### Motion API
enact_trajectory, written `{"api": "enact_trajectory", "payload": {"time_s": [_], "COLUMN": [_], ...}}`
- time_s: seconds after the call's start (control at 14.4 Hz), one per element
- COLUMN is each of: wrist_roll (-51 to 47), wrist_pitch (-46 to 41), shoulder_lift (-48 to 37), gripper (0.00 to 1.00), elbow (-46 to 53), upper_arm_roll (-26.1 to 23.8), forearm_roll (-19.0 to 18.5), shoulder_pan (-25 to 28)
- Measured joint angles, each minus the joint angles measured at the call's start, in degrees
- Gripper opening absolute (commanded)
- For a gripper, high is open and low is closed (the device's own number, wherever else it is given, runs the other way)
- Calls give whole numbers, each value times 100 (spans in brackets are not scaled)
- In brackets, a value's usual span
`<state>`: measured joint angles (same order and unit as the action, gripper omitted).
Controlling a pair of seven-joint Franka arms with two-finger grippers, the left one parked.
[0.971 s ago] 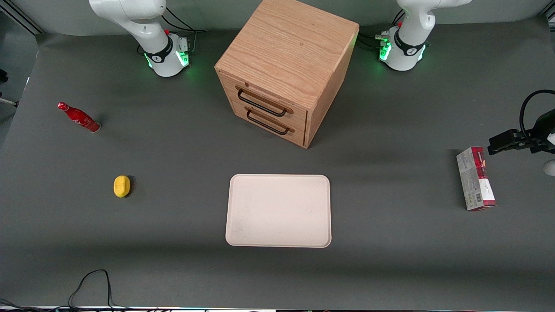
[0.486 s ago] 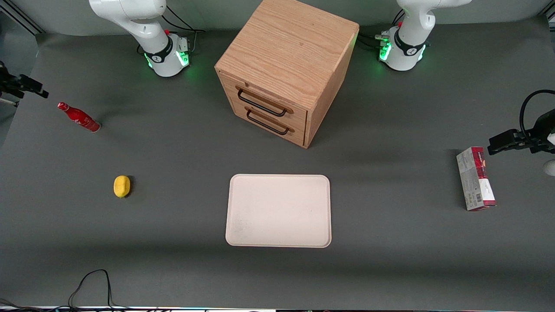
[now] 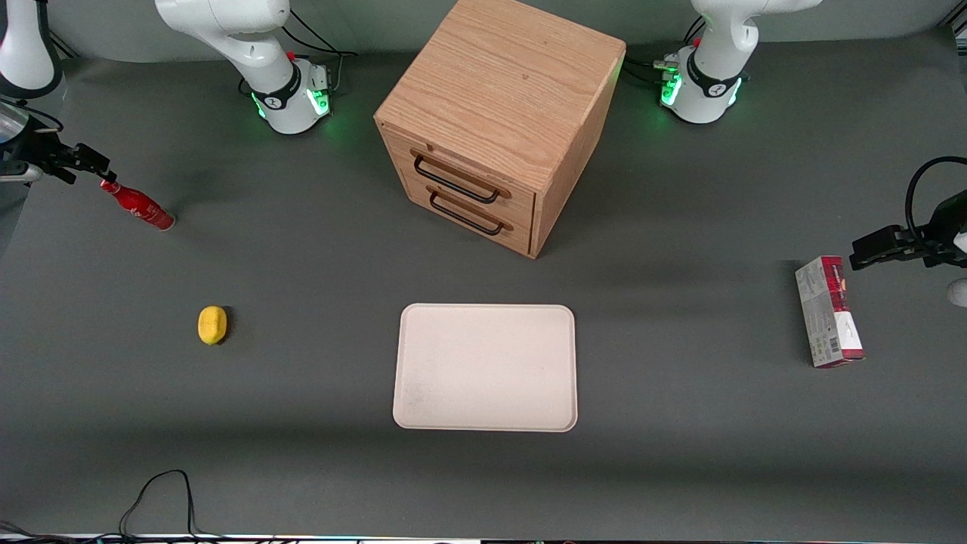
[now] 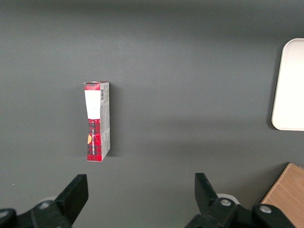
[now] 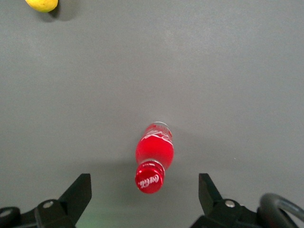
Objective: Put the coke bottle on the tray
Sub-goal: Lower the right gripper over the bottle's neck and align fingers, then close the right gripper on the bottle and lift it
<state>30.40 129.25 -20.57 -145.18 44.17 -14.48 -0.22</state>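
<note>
1. The gripper hangs above the table at the working arm's end, over the cap of the coke bottle; its fingers stand wide apart, holding nothing, and in the right wrist view the bottle shows between them but not touched.
2. The coke bottle stands upright on the table, red with a red cap and white lettering; it is well apart from the tray, toward the working arm's end of the table and farther from the front camera than the tray.
3. A lemon lies on the table between the bottle and the tray, nearer to the front camera than the bottle; it is apart from both.
4. The tray lies flat and bare on the table, in front of the wooden drawer cabinet; both drawers are closed.
5. A red-and-white carton lies flat well apart from the tray, toward the parked arm's end of the table.
</note>
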Motion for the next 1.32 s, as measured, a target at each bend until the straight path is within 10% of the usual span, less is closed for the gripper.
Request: {"api": "enact_trajectory", "payload": {"time_s": [0.9,1.11,1.32], "wrist_roll": [322,353,374], "wrist_pitch": [1009,1009,1009], "shoulder_lift": [574,574,589], "gripper": [97,38,23], "elbow": [-445,-449,-458], "upper_arm_roll": [325,331,337], "forearm_roll": [-21,-21,-21], "shoulder_pan": [50,61,225]}}
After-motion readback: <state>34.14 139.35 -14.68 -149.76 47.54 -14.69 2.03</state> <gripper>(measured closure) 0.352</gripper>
